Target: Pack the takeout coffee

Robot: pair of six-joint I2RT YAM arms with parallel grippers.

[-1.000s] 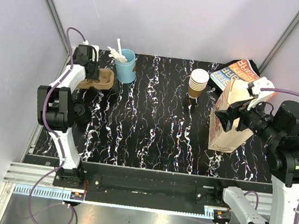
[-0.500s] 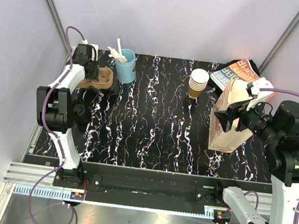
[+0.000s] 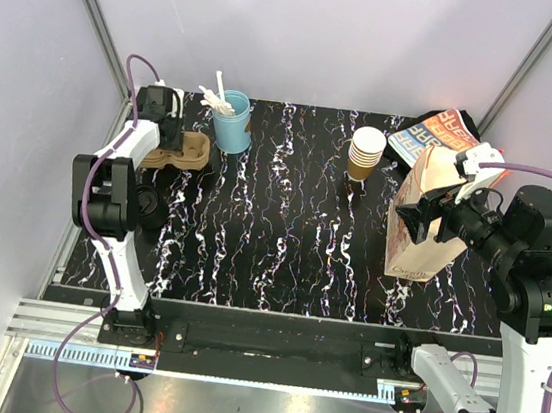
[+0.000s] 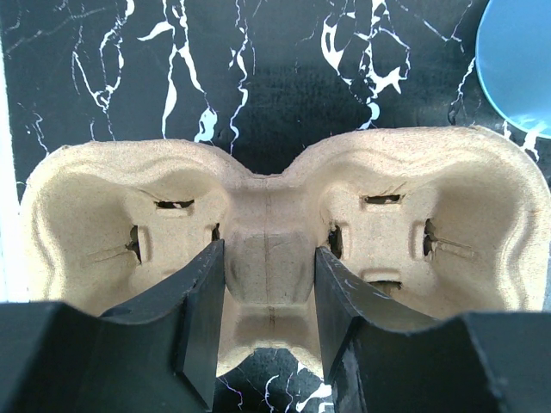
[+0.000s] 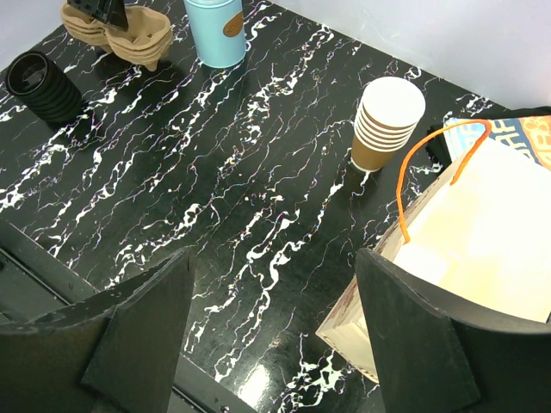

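Your stack of lids stands at the left of the table, near the left arm's base. It is dark and ribbed with a dark top, and it sits apart from everything else. Just beyond it, at the far left, your left gripper (image 4: 269,258) is closed narrowly on the middle ridge of the pulp carrier (image 4: 405,215), one finger on each side. The carrier's two wells show their bare pulp floors. Right of the carrier stands the blue cup (image 3: 232,126) with white utensils (image 3: 216,96) sticking out of it.

Farther right, at the far middle, you have the cup stack (image 3: 366,153), brown with a whitish rim on top. The bag (image 5: 482,241) stands at the right with its mouth open, showing its pale inside and an orange handle (image 5: 430,163) arching over the mouth. Your right gripper (image 5: 275,258) hangs at the bag's near left corner with its fingers spread wide. One finger overlaps the bag, but you cannot tell whether it touches. A printed sheet (image 3: 436,131) lies behind the bag in the far right corner.

The table (image 3: 283,228) is black marble with white veins. Pale lilac walls (image 3: 318,30) close it in, and a metal rail (image 3: 268,352) runs along the near edge.
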